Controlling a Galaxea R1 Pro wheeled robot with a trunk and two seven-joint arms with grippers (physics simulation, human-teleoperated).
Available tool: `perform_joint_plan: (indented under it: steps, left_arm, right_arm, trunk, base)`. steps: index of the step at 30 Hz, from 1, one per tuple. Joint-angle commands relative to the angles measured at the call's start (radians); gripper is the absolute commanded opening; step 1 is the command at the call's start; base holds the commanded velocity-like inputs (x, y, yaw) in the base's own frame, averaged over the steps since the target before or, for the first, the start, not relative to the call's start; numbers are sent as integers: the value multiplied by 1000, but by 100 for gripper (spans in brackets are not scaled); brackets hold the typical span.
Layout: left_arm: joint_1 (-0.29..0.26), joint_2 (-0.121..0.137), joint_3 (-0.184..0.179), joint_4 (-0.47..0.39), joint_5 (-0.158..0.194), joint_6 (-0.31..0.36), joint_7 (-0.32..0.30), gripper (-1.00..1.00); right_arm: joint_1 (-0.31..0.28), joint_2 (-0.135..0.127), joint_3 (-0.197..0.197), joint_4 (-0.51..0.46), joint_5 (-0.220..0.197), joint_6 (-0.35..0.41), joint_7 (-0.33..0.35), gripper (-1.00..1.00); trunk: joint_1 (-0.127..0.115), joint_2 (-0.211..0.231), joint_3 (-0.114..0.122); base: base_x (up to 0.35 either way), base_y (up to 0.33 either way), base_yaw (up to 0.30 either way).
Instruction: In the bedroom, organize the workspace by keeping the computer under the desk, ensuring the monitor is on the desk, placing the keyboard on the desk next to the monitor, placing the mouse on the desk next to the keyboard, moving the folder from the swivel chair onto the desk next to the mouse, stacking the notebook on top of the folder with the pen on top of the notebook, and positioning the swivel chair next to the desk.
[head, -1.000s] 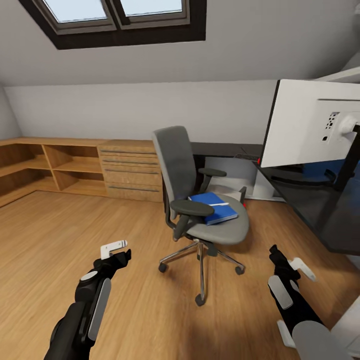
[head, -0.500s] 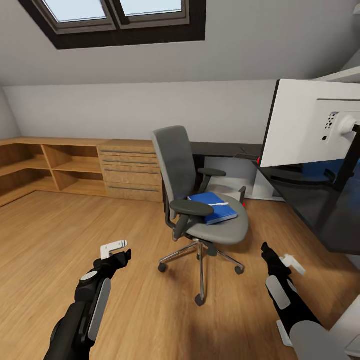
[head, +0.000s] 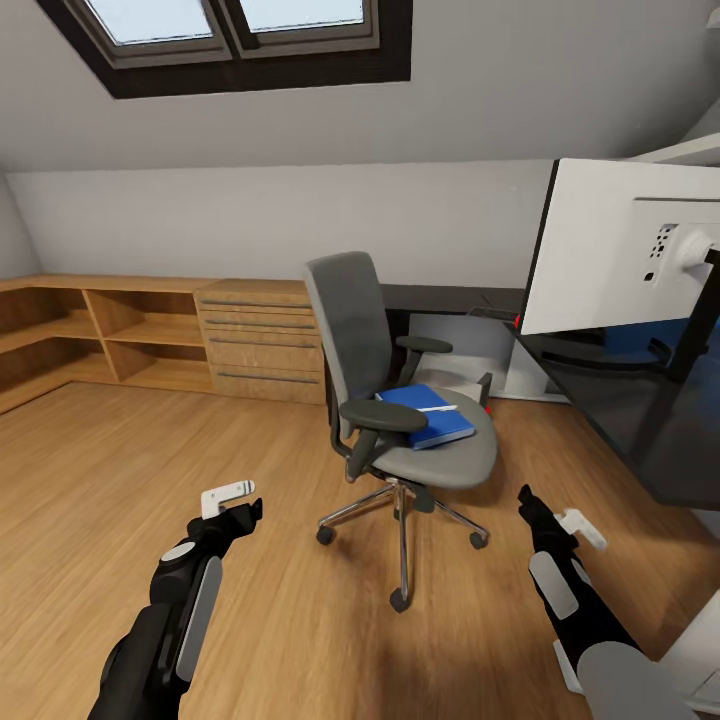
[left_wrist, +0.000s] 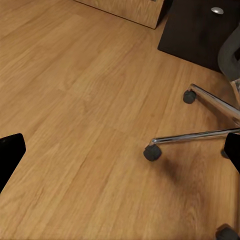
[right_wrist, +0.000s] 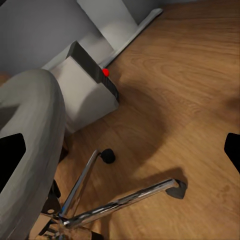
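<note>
The swivel chair (head: 395, 400) stands on the wood floor (head: 150, 470), near the black desk (head: 640, 420) but not up against it. A blue folder (head: 425, 415) lies on its seat, with a thin pen (head: 438, 408) on top. The monitor (head: 625, 245) stands on the desk. A grey computer (right_wrist: 85, 95) with a red dot sits on the floor behind the chair. The left gripper (head: 235, 500) hangs over the floor, spread wide open, with nothing in it. The right gripper (head: 560, 520) hangs low beside the chair's shiny legs, open wide and empty too.
</note>
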Motion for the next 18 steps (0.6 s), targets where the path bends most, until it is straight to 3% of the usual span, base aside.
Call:
perform_joint_plan:
  steps: [1, 7, 18]
  left_arm:
    - [-1, -1, 1, -1, 9, 4, 6, 100]
    - [-1, 0, 1, -1, 10, 4, 6, 100]
    - [-1, 0, 1, -1, 10, 4, 6, 100]
  right_arm:
    - [0, -1, 2, 0, -10, -3, -2, 100]
    - [0, -2, -1, 0, -10, 1, 0, 100]
    - [0, -4, 4, 7, -9, 49, 9, 100]
  trunk:
    - [0, 0, -1]
    - [0, 0, -1]
    - [0, 0, -1]
  base:
    - [0, 0, 0]
    - [17, 0, 0]
    - [263, 0, 0]
